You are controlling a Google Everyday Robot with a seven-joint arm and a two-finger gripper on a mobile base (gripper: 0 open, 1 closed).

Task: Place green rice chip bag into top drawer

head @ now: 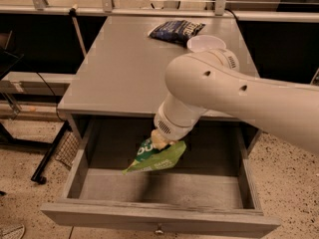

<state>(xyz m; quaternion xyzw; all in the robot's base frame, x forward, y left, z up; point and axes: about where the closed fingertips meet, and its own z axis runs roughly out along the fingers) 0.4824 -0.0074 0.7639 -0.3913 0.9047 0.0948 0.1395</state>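
The green rice chip bag hangs tilted above the inside of the open top drawer, left of its middle. My gripper is at the end of the big white arm, just below the table's front edge, and is shut on the bag's top end. The bag does not touch the drawer floor. The drawer is pulled fully out, with its small knob at the front.
A dark blue snack bag and a white bowl lie at the back of the grey table. My white arm covers the table's right front. Black shelving stands on the left, speckled floor around.
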